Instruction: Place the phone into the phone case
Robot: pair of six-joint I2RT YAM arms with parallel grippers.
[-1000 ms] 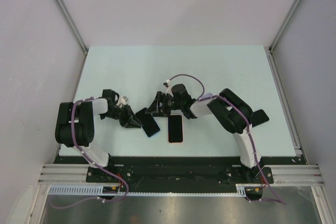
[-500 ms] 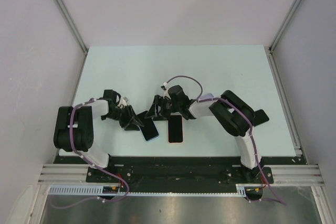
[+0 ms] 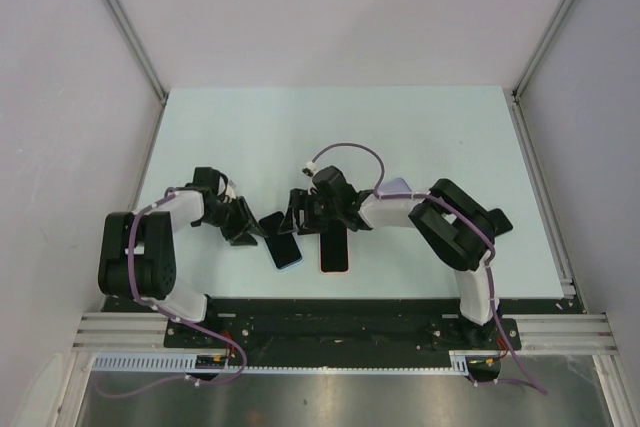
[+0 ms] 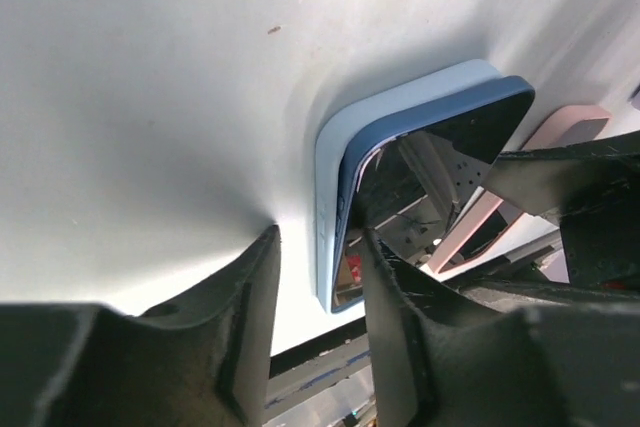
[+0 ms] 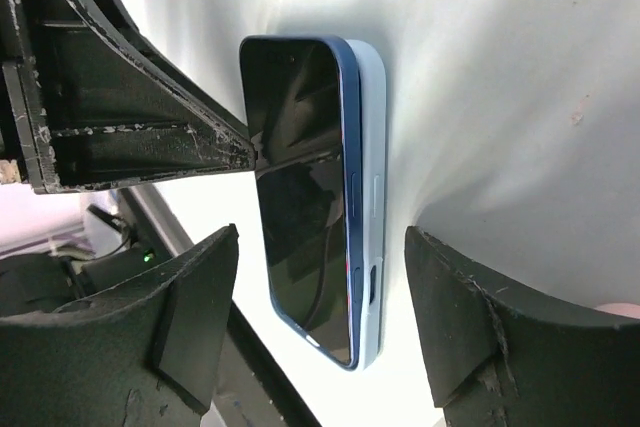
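Lying in the light-blue case (image 5: 372,197), the phone (image 5: 300,217) rests screen-up near the front of the tabletop (image 3: 400,127), between both arms.
The phone's dark-blue side shows above the case wall. The left end effector (image 3: 255,227) is partly open and grips nothing: one finger's tip touches the screen's edge, and the other sits over bare tabletop beside the case. The right end effector (image 5: 322,235) is spread wide, a finger on either side of phone and case, touching neither. A pink-rimmed item (image 3: 334,247) lies just beside the case.
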